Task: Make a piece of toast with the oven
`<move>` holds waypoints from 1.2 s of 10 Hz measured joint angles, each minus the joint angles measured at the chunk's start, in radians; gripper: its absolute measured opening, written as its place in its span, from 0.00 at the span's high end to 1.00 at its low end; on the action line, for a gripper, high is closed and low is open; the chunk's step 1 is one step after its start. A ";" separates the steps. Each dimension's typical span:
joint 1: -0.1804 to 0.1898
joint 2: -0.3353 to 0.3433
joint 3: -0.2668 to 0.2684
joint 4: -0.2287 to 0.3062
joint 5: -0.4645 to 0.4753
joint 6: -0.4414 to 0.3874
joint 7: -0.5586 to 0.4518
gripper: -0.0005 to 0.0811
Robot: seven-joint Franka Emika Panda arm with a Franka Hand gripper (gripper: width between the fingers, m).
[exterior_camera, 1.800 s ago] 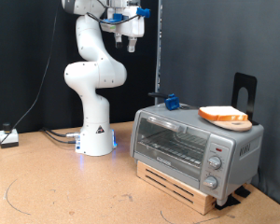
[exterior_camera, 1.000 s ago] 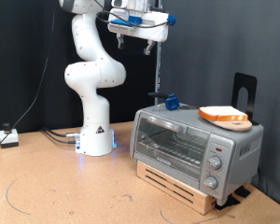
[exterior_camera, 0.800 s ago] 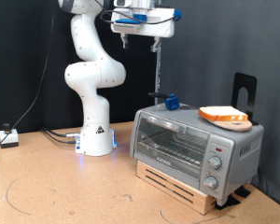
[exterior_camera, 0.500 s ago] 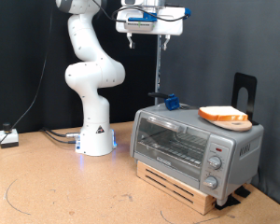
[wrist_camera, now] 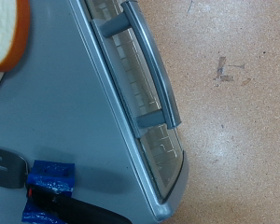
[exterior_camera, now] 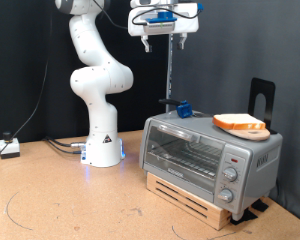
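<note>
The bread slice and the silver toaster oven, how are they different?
The pale bread slice with orange-brown crust is small and flat; the silver-grey toaster oven is a big box. The slice lies on a round wooden plate atop the oven; the oven sits lower on a wooden stand, door shut.

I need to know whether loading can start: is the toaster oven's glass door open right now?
No, the toaster oven has its glass door shut upright against the front, handle up.

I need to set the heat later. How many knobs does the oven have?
2, in a column on the oven's front panel at the exterior view's right: top knob, bottom knob. None seems hidden.
</note>
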 joint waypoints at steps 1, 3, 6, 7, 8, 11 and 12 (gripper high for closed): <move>-0.007 -0.001 0.004 -0.001 0.000 0.000 0.045 0.01; -0.010 -0.011 0.012 -0.026 0.014 0.127 0.060 0.01; 0.071 0.003 -0.104 -0.037 0.202 0.161 -0.174 0.01; 0.073 0.024 -0.132 -0.033 0.201 0.137 -0.203 0.01; 0.073 0.048 -0.134 -0.023 0.201 0.130 -0.210 0.01; 0.080 0.045 -0.158 -0.029 0.231 0.083 -0.281 0.01; 0.077 0.044 -0.171 -0.041 0.230 0.068 -0.307 0.01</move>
